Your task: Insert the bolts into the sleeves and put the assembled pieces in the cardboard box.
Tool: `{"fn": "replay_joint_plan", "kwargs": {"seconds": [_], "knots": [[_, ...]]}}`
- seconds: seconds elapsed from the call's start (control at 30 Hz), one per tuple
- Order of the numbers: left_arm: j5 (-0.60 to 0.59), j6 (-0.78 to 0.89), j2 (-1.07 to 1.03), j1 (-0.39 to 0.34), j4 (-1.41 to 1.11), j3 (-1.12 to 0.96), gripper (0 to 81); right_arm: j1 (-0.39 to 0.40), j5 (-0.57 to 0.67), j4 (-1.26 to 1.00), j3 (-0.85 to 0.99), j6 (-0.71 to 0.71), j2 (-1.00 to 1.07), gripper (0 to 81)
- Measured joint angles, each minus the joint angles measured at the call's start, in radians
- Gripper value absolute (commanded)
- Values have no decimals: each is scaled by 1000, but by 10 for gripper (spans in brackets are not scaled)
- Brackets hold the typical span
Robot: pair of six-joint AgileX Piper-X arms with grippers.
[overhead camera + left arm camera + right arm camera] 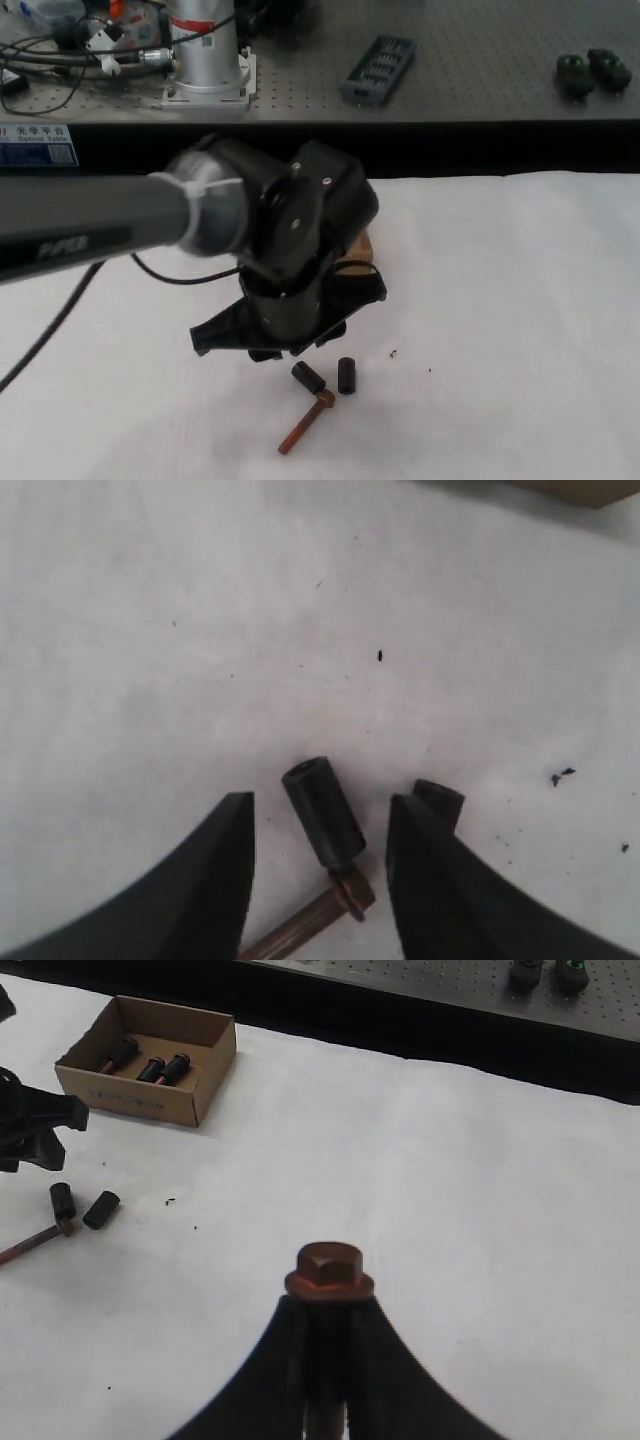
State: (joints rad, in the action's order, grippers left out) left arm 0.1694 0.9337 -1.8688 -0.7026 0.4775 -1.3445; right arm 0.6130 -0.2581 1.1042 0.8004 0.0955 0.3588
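**Left gripper hanging open over a sleeve, right gripper pinching a bolt**

The left gripper (322, 802) is hovering just above the white cloth (200, 630) with its two black fingers (215, 880) spread apart. A short black cylindrical sleeve (323, 813) is lying on the cloth in the gap between them, touching neither finger. One end of this sleeve is resting against the hexagonal head of a copper-coloured metal bolt (310, 925), which is lying flat on the cloth. A second black sleeve (438, 802) is sitting just beside one finger, outside the gap and partly hidden by it.

In the high view the left arm (90, 225) is stretching in from the left edge. Its wrist is covering most of the brown cardboard box (365, 245), with both sleeves and the loose bolt lying near it on the side closer to the camera.

The right gripper (328, 1310) is hanging well apart from that group, over bare cloth. Its fingers are pressing together on the shank of another copper-coloured hex-head bolt (329, 1272), and the head is sticking out just past the fingertips.

In the right wrist view the open-topped box is standing near the cloth's far edge, and three assembled pieces (150, 1067) are lying inside it, each a black sleeve on a coppery shank.
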Motion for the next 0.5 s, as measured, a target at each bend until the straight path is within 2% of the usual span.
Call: {"fn": "replay_joint_plan", "kwargs": {"seconds": [0.5], "knots": [[7,49,-105,0,134,-101,293,0,-20,5,0,0,0,37]]}}
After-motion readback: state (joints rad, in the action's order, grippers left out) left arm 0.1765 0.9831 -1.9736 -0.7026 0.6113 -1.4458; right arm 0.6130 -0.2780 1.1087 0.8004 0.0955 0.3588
